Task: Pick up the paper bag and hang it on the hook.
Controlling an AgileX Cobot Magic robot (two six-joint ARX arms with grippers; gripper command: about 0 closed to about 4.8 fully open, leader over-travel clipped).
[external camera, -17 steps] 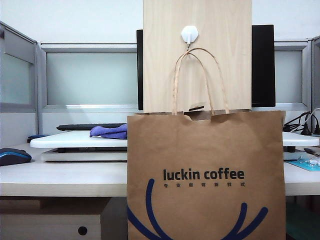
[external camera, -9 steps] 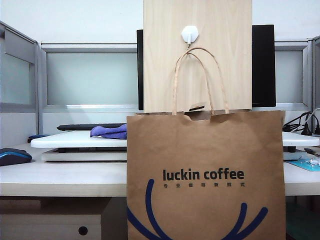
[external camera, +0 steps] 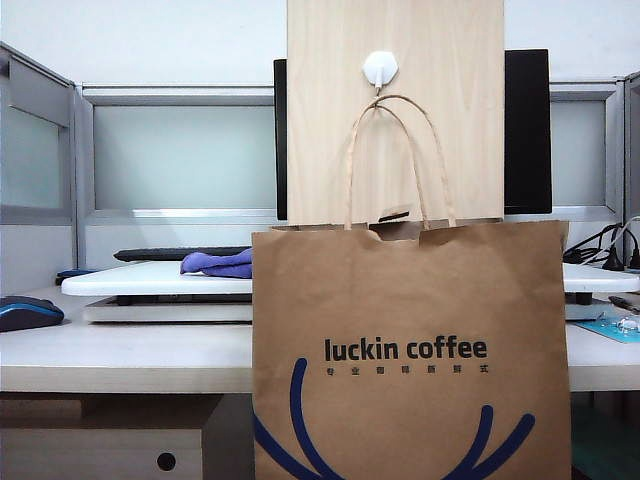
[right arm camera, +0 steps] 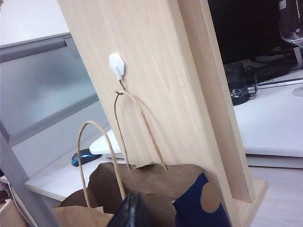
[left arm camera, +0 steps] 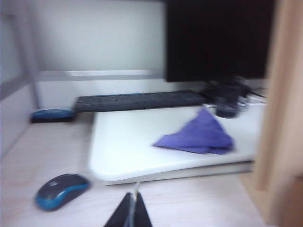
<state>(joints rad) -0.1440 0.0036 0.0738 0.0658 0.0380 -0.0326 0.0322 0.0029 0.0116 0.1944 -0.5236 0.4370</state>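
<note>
Exterior view first: the paper bag (external camera: 410,350) hangs against the pale wooden board (external camera: 395,110), one twisted handle looped over the hook (external camera: 380,70) near the board's top. Compare the pictures from a second ago and you'll see only a slight shift of the bag towards the left of that view, as if it is settling on its handle. Neither arm shows here, so nothing is propping the bag up.

In the right wrist view, one handle loop runs up to the metal hook (right arm camera: 120,86) under its white base, while the other loop stands free above the bag's open mouth (right arm camera: 142,182). The right gripper (right arm camera: 131,210) sits just above that mouth with its fingers together and nothing between them; whether it touches the paper you cannot tell.

The left wrist view is smeared with motion, so the left arm is swinging. Its gripper (left arm camera: 131,213) is shut and empty, looking out over the bench (left arm camera: 199,208), a blue mouse (left arm camera: 61,190), a white tray (left arm camera: 137,146) carrying a purple cloth (left arm camera: 199,135), and a keyboard (left arm camera: 137,100) behind.

Your reading should be that the hang is done: the bag carries its own weight on the hook. What's left is to clear both arms without brushing the bag or the free handle.
</note>
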